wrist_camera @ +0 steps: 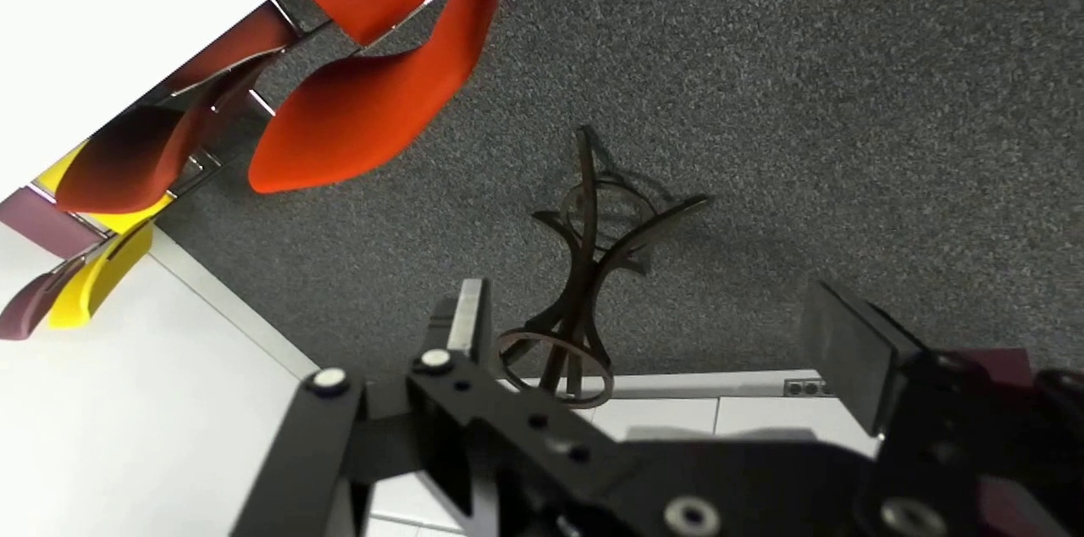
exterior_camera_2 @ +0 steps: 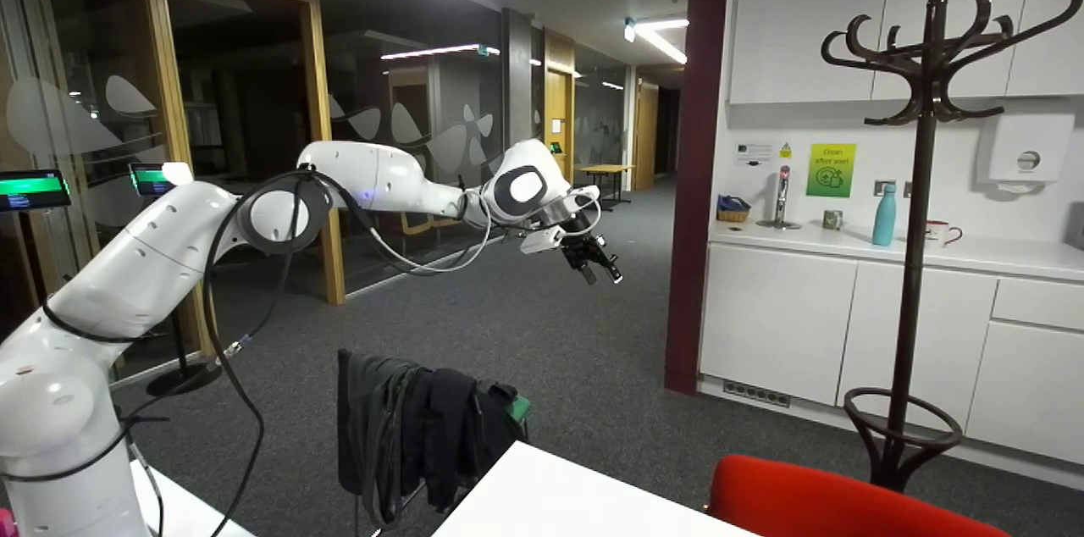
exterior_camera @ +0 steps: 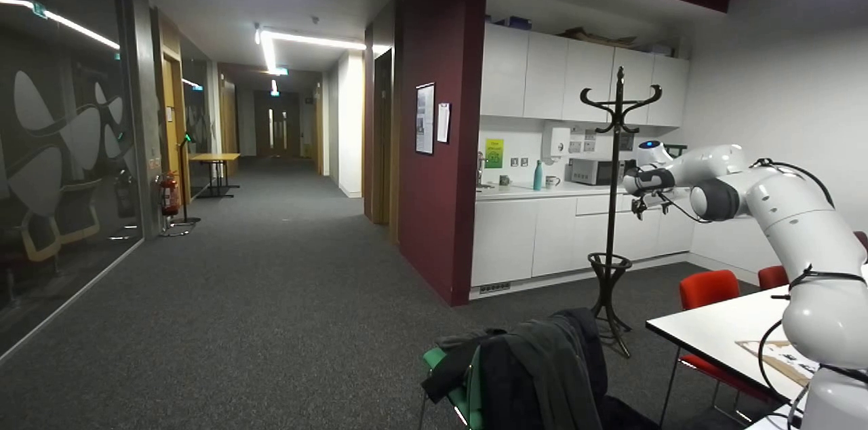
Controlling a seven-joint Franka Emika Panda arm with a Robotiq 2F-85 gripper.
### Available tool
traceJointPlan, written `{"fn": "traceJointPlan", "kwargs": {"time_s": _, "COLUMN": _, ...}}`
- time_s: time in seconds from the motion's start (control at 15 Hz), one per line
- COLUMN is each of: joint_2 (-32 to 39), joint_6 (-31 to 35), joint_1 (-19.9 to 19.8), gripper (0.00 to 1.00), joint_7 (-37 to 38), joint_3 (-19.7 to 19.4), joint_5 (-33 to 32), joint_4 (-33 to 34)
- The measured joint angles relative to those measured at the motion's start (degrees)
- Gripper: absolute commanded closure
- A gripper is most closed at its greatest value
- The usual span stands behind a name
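Observation:
My gripper (wrist_camera: 654, 334) stands open in mid-air, its jaws wide apart and nothing held between them. In the wrist view, the dark wooden coat stand (wrist_camera: 583, 270) shows beyond the fingers, its curved legs on the grey carpet and its ring partly behind the near finger. An exterior view has the gripper (exterior_camera: 639, 207) just right of the coat stand's pole (exterior_camera: 614, 179); how far apart they are in depth I cannot tell. From another angle the gripper (exterior_camera_2: 605, 273) points downward, well to the left of the coat stand (exterior_camera_2: 917, 181).
A white table (exterior_camera_2: 559, 495) with red chairs (exterior_camera: 708, 289) stands near the arm. Dark coats (exterior_camera: 542, 369) hang over a green chair. Along the wall runs a white counter (exterior_camera_2: 847, 242) carrying a turquoise bottle (exterior_camera_2: 884, 217) and mugs, with cupboards above. A maroon wall (exterior_camera: 434, 213) juts out beside it.

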Motion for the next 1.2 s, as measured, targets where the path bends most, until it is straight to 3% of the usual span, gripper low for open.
{"fn": "traceJointPlan", "kwargs": {"time_s": 0.47, "joint_2": -1.8, "joint_6": 5.8, "joint_1": 6.0, "gripper": 0.0, "joint_7": -0.1, "joint_3": 2.5, "joint_5": -0.1, "joint_4": -2.1}}
{"fn": "traceJointPlan", "kwargs": {"time_s": 0.87, "joint_2": -9.5, "joint_6": 7.6, "joint_1": 11.5, "gripper": 0.0, "joint_7": -0.3, "joint_3": 7.6, "joint_5": 0.8, "joint_4": -9.9}}
{"fn": "traceJointPlan", "kwargs": {"time_s": 1.2, "joint_2": -16.8, "joint_6": 2.9, "joint_1": 11.5, "gripper": 0.0, "joint_7": -8.6, "joint_3": 14.8, "joint_5": 9.9, "joint_4": -17.9}}
